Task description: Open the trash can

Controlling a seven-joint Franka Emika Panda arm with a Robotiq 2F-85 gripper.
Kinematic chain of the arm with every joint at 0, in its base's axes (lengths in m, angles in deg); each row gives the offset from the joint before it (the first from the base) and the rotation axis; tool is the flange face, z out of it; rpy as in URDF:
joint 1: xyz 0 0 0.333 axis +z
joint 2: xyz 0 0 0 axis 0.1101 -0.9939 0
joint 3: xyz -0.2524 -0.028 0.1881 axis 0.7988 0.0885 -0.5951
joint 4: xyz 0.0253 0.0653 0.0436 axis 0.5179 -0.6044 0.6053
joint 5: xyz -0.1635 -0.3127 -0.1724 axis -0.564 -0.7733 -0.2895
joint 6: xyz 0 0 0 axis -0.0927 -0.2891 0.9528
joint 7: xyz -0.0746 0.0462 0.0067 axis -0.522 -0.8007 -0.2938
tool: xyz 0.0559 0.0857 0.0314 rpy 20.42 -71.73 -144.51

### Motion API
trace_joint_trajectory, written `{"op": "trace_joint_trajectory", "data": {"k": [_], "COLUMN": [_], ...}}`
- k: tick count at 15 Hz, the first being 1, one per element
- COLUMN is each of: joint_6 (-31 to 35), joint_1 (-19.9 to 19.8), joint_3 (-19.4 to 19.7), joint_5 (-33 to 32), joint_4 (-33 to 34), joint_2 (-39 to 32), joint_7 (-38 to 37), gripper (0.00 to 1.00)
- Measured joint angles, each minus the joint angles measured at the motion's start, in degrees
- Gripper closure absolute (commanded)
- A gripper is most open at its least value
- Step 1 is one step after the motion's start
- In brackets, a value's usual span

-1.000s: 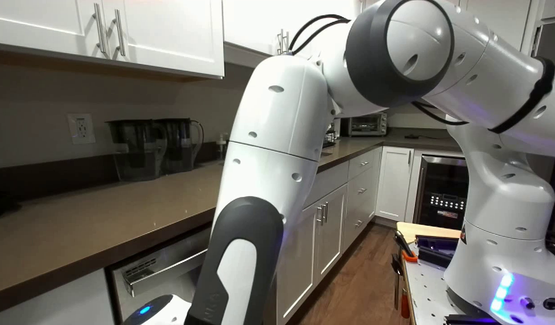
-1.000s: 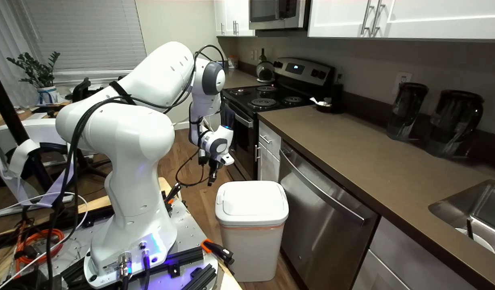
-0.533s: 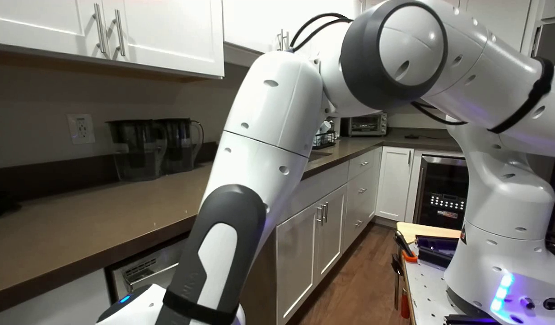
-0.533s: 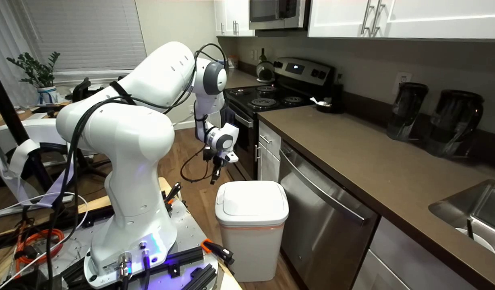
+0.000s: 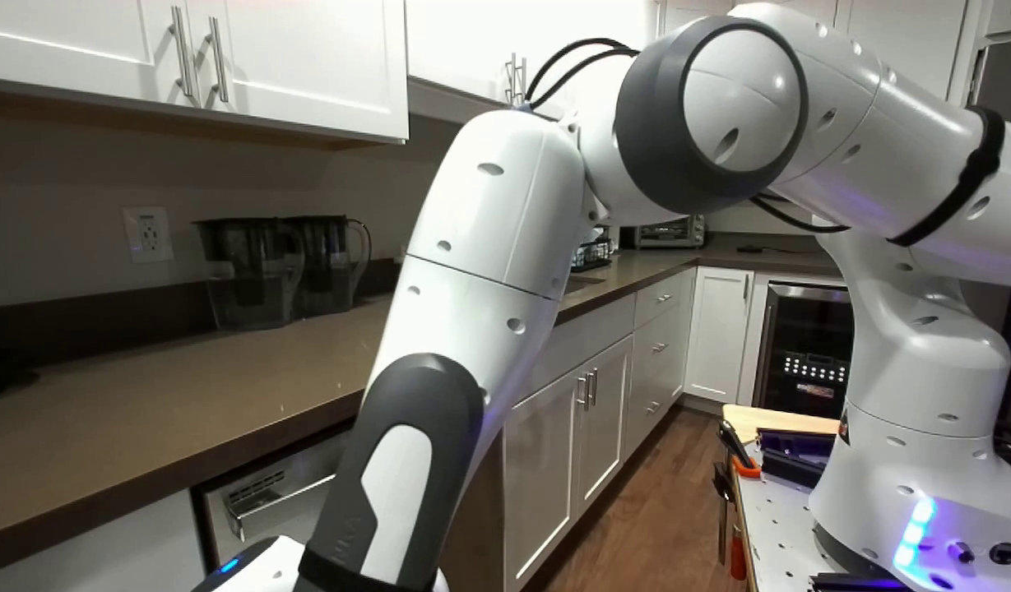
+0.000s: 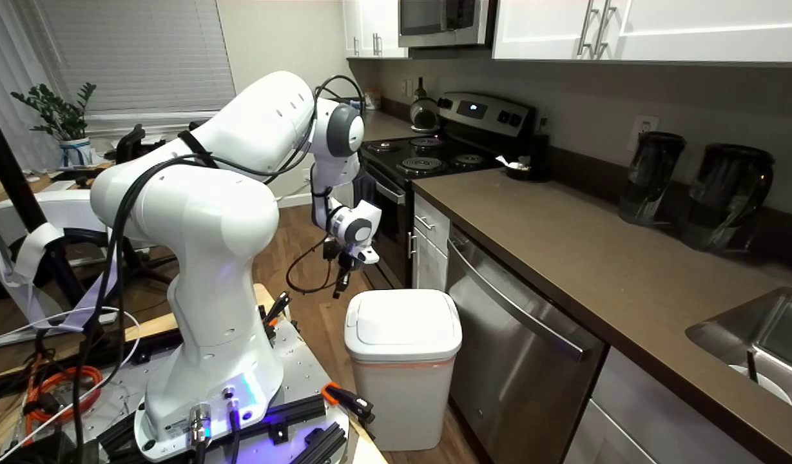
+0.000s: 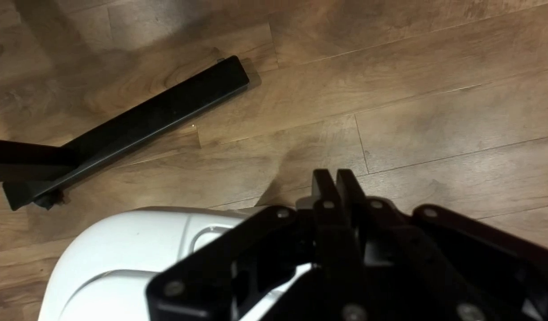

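The trash can [image 6: 402, 403] is grey-white and stands on the floor between the robot's table and the dishwasher. Its white lid [image 6: 402, 322] is down. The lid also shows in the wrist view [image 7: 140, 238] at the lower left, with a recessed front part near the gripper, partly hidden by the fingers. My gripper [image 6: 338, 293] is at the far side of the can, near lid height, pointing down and apart from it. In the wrist view the gripper [image 7: 335, 173] has its fingers almost together, a thin gap between them, with nothing held.
The dishwasher [image 6: 511, 348] and counter edge stand right beside the can. The stove [image 6: 428, 161] is beyond it. The robot's table [image 6: 305, 361] with a black and orange clamp [image 6: 350, 399] borders the can. A black stand foot [image 7: 153, 120] lies on the floor.
The hand has shifted a little toward the counter and turned. It rose slightly, then sank slightly again in the last half second. The trash can and its lid have not moved.
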Motion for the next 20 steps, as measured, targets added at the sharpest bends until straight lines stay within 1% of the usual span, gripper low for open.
{"op": "trace_joint_trajectory", "data": {"k": [6, 8, 9, 10, 17, 20], "joint_6": [6.8, 8.2, 8.4, 8.5, 8.5, 8.5], "joint_1": [0.0, 0.0, 0.0, 0.0, -0.2, -0.4], "joint_3": [-1.3, -1.4, -1.4, -1.4, -1.3, -1.0], "joint_5": [0.0, 0.0, 0.0, 0.0, 0.0, 0.0], "joint_4": [-0.6, -0.9, -1.1, -1.2, -1.2, -1.2], "joint_2": [-3.2, -3.6, -3.7, -3.7, -3.5, -3.1], "joint_7": [0.0, 0.0, 0.0, 0.0, -0.5, -1.5], "gripper": [0.94, 0.9, 0.91, 0.89, 0.94, 0.93]}}
